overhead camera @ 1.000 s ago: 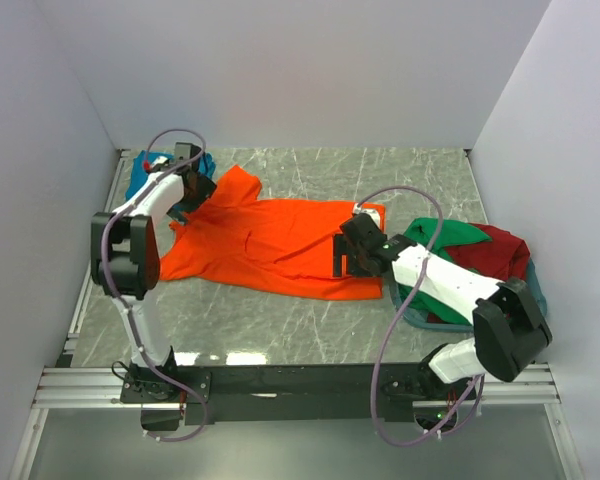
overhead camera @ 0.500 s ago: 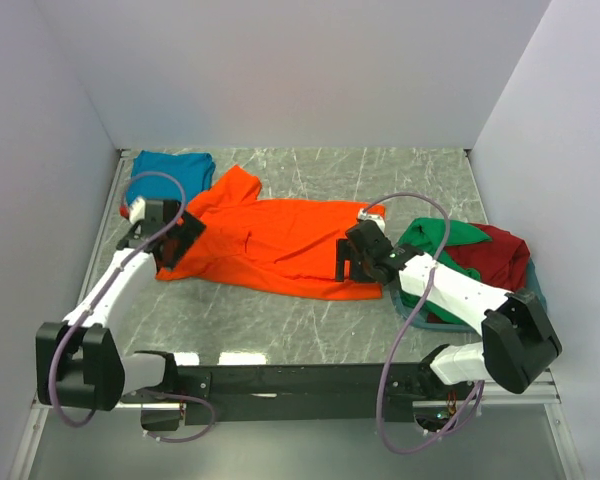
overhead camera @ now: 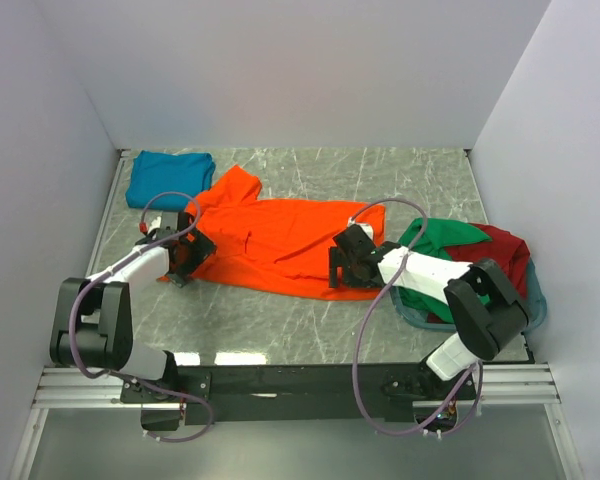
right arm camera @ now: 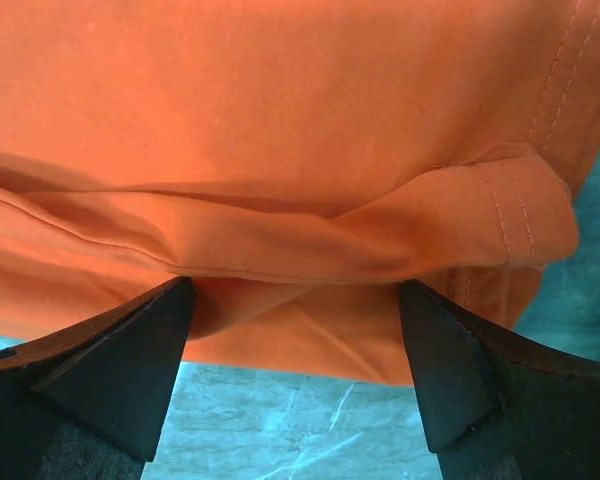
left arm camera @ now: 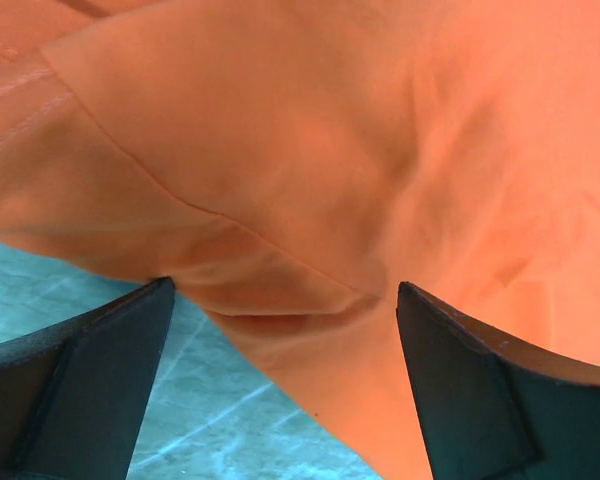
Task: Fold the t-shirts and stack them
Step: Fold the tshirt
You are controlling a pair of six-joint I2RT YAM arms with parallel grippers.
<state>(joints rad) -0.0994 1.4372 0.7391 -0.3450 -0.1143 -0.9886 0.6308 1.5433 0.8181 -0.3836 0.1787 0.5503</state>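
My left pincer (left arm camera: pixel 280 300) stands wide open and empty, astride a fold at the orange shirt's (overhead camera: pixel 280 240) near left edge. My right pincer (right arm camera: pixel 295 300), likewise open and empty, straddles the near right hem corner. The shirt's long axis runs left to right between them.

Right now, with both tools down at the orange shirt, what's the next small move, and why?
Probably close both tools. The left tool and the right tool each stand open and low, with a ridge of the near edge of the orange t-shirt between the jaws. The left is at the sleeve end and the right at the hem end, so a pinch should take that edge for folding.
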